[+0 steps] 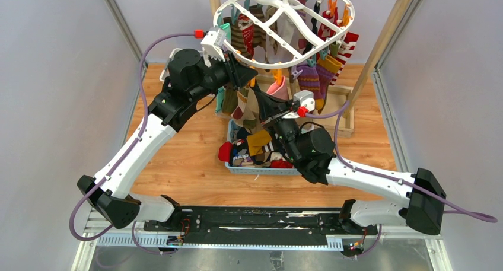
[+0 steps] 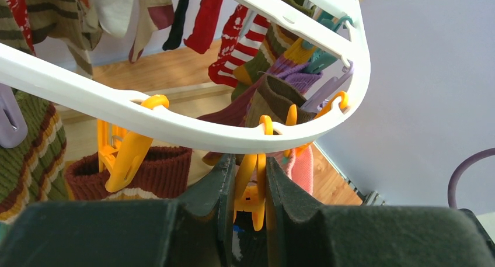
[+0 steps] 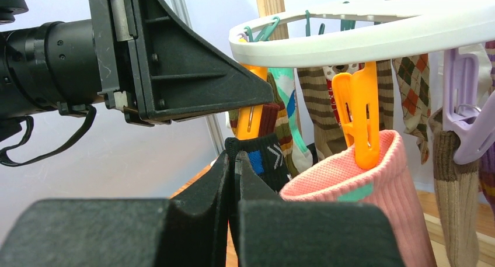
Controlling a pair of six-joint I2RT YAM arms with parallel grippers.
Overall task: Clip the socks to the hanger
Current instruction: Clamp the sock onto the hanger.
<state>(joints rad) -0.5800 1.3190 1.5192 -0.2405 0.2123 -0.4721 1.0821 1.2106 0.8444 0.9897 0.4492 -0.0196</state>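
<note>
The white oval hanger (image 1: 347, 23) hangs at the top, with several socks clipped round it. My left gripper (image 1: 246, 81) is shut on an orange clothespin (image 2: 251, 191) under the hanger's front rim (image 2: 175, 124), squeezing its handles. My right gripper (image 3: 234, 162) is shut on the cuff of a black sock (image 3: 265, 156) with a blue patch and holds it up just under that clothespin (image 3: 251, 124). The sock's cuff shows below the pin in the left wrist view (image 2: 254, 249). A pink sock (image 3: 362, 191) hangs clipped next to it.
A blue basket (image 1: 261, 171) with several loose socks sits on the wooden table below the grippers. The wooden pole rack (image 1: 385, 40) carries the hanger at the back right. Grey walls close in both sides.
</note>
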